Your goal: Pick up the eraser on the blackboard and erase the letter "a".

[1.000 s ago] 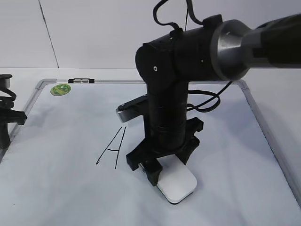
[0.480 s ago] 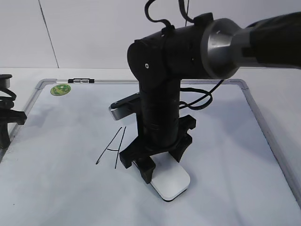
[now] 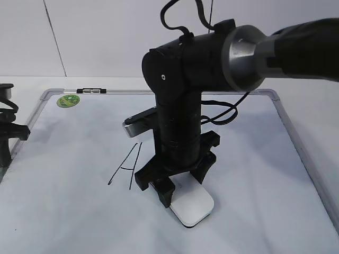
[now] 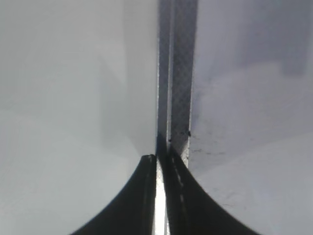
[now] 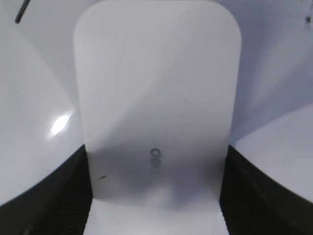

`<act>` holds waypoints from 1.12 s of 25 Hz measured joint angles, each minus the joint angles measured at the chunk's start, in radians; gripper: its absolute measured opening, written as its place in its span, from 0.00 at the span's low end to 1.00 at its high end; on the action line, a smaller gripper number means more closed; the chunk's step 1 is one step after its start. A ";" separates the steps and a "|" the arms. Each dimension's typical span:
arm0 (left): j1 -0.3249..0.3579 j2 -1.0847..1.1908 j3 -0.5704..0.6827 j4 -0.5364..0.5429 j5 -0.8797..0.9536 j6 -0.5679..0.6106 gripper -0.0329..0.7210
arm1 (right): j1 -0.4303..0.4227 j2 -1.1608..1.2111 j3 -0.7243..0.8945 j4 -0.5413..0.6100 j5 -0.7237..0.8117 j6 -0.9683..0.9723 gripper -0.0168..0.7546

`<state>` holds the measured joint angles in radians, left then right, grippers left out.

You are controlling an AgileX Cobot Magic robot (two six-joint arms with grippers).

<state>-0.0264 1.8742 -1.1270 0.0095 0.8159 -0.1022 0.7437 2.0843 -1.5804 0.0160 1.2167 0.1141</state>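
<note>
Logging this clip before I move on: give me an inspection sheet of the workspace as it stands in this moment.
Surface: whiteboard, flat, silver frame.
Job's things: white eraser lying on the board; capital "A" beside it; lowercase "a" not seen.
Clutter: green sticker at the board's far-left corner.
Grippers: right gripper shut on the eraser's sides; left gripper shut, empty, over the frame edge.
Cables: black cable behind the right arm.
Surroundings: pale wall.

R arm (image 3: 180,127) vertical, wrist down, jaws clamped; L gripper (image 4: 160,196) jaws together.
</note>
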 joint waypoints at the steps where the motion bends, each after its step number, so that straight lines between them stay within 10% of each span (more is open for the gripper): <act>1: 0.000 0.000 0.000 0.000 0.000 0.000 0.08 | 0.000 0.000 0.000 0.000 0.002 0.000 0.75; 28: 0.000 0.000 0.000 0.000 -0.002 0.000 0.08 | -0.081 -0.070 0.005 -0.081 -0.002 0.070 0.75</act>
<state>-0.0264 1.8742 -1.1270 0.0095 0.8141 -0.1022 0.6623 2.0146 -1.5757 -0.0648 1.2145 0.1845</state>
